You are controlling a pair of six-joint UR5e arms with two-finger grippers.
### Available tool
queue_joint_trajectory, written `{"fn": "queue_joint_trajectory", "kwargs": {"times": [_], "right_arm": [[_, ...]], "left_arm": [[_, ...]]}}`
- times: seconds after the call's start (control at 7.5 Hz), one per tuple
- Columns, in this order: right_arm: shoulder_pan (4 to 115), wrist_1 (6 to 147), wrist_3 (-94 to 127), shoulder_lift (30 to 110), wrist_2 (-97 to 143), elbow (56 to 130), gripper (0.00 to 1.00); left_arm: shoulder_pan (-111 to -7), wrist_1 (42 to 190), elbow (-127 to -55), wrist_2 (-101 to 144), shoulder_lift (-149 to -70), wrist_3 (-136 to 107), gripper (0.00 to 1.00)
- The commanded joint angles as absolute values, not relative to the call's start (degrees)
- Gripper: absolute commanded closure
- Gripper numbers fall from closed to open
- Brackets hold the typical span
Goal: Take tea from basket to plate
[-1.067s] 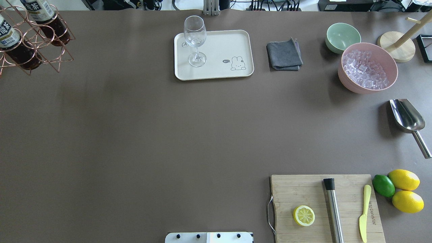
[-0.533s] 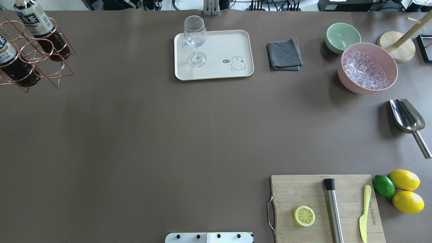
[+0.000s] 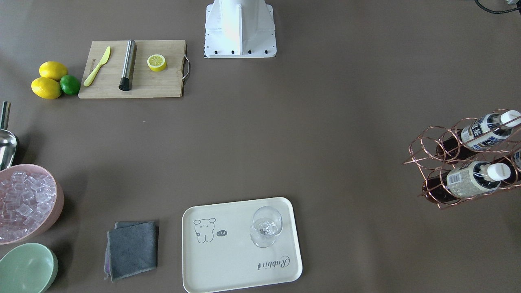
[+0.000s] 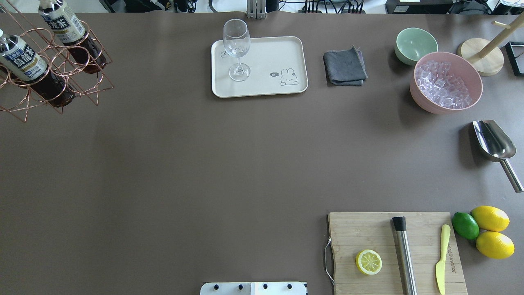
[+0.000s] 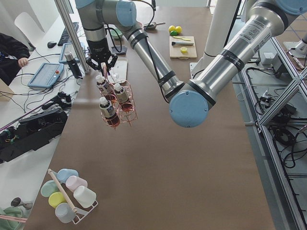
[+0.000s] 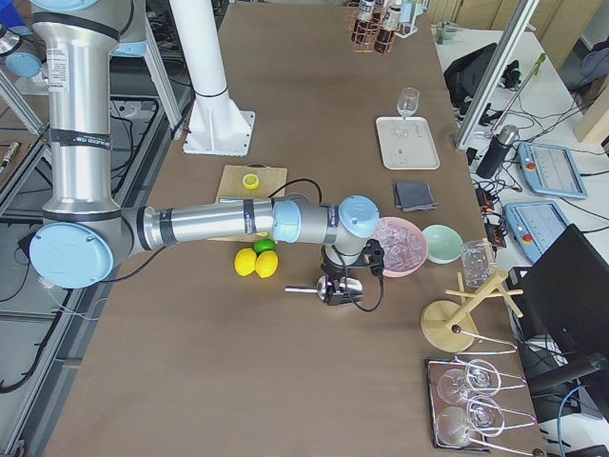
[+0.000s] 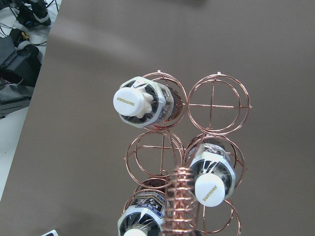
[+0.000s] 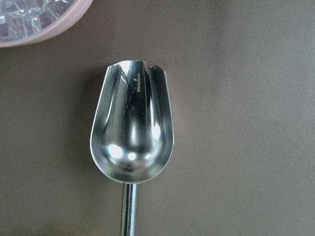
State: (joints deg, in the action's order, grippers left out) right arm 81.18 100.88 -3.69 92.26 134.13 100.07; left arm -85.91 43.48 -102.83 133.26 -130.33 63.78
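Note:
The copper wire basket point(image 4: 61, 69) hangs in the air over the table's far left, at the far right in the front-facing view point(image 3: 460, 162). My left gripper point(image 5: 101, 62) is closed on its tall loop handle point(image 7: 182, 196). Three tea bottles with white caps sit in the rings: point(image 7: 140, 101), point(image 7: 211, 177), point(image 7: 142, 221). Two show from overhead point(image 4: 24, 61), point(image 4: 65, 24). The cream plate point(image 4: 278, 53) lies at the back middle with a stemmed glass point(image 4: 236, 45) on it. My right gripper point(image 6: 335, 286) hovers over a metal scoop point(image 8: 132, 128); I cannot tell its state.
A grey cloth point(image 4: 344, 66), a green bowl point(image 4: 415, 45) and a pink bowl of ice point(image 4: 446, 82) lie right of the plate. The scoop point(image 4: 493, 141) is at the right edge. A cutting board point(image 4: 368, 233) with a lemon half, and whole lemons point(image 4: 491, 231), are front right.
The basket with its bottles has moved to the right and slightly toward the robot. Everything else on the table is as before.

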Motion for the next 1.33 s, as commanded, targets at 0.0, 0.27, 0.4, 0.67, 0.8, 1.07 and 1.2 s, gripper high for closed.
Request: {"fn": "queue_joint_trajectory", "kwargs": {"times": [0.0,0.27,0.4,0.67,0.8,1.07,1.2], "right_arm": [[81.12,100.9,-3.69,92.29,134.12,100.02,0.0],[81.12,100.9,-3.69,92.29,134.12,100.11,0.0],[81.12,100.9,-3.69,92.29,134.12,100.11,0.0],[81.12,100.9,-3.69,92.29,134.12,100.2,0.0],[81.12,100.9,-3.69,92.29,134.12,100.2,0.0],[81.12,100.9,-3.69,92.29,134.12,100.2,0.0],[81.12,100.9,-3.69,92.29,134.12,100.11,0.0]], "left_arm": [[-85.87,39.46,-102.66,133.24,-133.95,63.54,1.0],[-85.34,39.38,-103.0,133.24,-133.59,62.23,1.0],[-86.21,39.2,-102.92,133.24,-133.85,62.05,1.0],[-87.98,34.31,-104.32,133.51,-136.65,60.74,1.0],[-87.98,33.41,-105.46,133.51,-137.8,59.86,1.0],[-87.8,33.13,-105.56,133.42,-137.99,59.85,1.0],[-87.45,33.22,-105.47,133.77,-137.9,59.16,1.0]]}}
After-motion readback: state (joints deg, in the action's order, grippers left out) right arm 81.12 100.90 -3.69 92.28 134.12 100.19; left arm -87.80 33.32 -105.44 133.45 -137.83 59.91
